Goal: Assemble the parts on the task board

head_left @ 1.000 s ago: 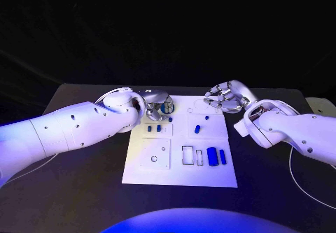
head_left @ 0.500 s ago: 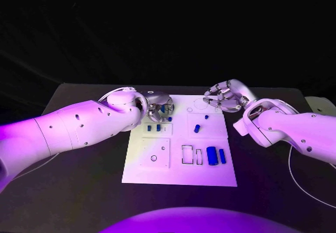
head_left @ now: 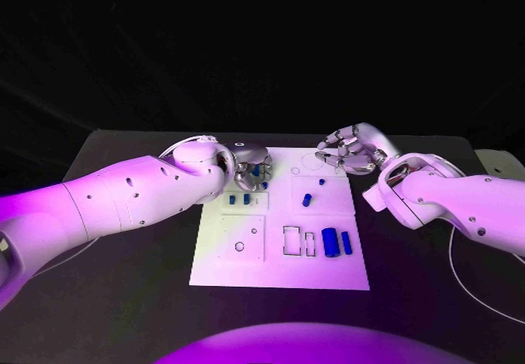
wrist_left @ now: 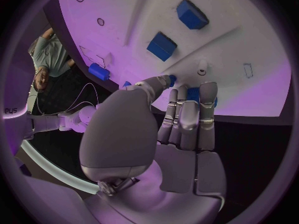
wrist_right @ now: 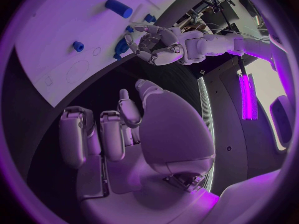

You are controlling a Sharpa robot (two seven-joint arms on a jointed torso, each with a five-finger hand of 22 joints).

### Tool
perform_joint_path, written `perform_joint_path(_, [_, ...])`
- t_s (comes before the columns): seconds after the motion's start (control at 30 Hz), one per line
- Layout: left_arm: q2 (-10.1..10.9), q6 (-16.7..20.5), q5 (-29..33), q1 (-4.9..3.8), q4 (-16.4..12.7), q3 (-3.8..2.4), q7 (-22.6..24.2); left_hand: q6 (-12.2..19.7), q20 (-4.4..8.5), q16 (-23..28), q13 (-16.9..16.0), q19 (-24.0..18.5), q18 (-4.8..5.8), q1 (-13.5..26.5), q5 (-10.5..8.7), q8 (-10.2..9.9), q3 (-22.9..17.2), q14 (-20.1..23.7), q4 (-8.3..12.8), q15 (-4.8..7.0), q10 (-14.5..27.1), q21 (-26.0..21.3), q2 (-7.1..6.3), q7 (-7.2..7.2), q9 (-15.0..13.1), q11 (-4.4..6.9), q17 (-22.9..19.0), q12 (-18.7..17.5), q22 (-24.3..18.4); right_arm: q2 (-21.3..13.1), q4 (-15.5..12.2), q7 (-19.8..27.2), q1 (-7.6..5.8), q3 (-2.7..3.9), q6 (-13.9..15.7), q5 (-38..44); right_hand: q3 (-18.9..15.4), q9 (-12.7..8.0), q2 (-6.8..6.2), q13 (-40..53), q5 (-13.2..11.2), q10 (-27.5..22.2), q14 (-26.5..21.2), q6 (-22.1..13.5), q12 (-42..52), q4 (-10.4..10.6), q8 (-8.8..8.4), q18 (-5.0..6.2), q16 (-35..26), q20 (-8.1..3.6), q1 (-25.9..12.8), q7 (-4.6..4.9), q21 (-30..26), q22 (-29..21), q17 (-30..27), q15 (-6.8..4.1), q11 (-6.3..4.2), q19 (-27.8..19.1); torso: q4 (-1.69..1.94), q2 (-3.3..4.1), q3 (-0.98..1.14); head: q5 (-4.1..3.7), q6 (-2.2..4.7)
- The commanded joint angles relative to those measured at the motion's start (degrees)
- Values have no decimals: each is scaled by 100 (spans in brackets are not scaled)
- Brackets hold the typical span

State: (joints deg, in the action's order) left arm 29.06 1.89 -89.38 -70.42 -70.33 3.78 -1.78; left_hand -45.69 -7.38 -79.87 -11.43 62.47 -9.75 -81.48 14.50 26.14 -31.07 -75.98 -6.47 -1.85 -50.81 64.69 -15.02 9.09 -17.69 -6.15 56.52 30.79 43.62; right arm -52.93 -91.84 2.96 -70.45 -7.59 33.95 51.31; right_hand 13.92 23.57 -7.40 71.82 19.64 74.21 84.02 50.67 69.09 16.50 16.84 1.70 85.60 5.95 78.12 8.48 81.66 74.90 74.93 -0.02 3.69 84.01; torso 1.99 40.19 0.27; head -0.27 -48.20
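Parts: left hand (head_left: 249, 168) pinches a blue part (wrist_left: 201, 94) at the task board's (head_left: 279, 269) far-left corner, seating next; right hand (head_left: 352, 152) empty, fingers curled.

The left hand (wrist_left: 181, 134) looks like brushed silver metal with a soft sheen, its palm shell smooth and rounded; the right hand (wrist_right: 143, 139) has the same satin metal finish; both arms (head_left: 121, 201) are smooth, glossy white plastic dotted with small holes; the board (head_left: 279, 262) under the left fingertips looks matt, flat plastic; the blue pieces (wrist_left: 162, 46) beside them look smooth, solid plastic; the table (head_left: 131, 303) is dull, matt black.
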Motion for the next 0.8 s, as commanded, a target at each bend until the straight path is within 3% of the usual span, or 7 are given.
perform_joint_path(0.03, [-38, -105, -37, 4, 17, 0, -5, -40, 9, -35, 8, 46, 50, -12, -36, -23, 0, -40, 32, -10, -55, 25, 66, 11, 5, 9, 8, -22, 19, 3, -15, 44, 3, 0, -16, 22, 32, 10, -23, -4, 19, -31, 375, -41, -39, -6, 29, 54, -30, -42, -54, 0, -33, 983, 713, -52, -7, 132, 7, -2, 2, -15, -13])
perform_joint_path(0.8, [-152, -375, -7, 67, 166, 12, -8, -207, 32, -134, 48, 176, 89, 0, -58, -45, -76, -154, 108, 36, -237, 229, 156, -37, 17, 66, 115, -27, 281, 1, -29, 36, 2, 1, -22, 23, 53, 12, -26, -21, 23, -36, 371, -42, -56, -4, 38, 56, -41, -44, -58, -1, -45, 977, 701, -53, -8, 128, 12, -10, 0, -43, -49])
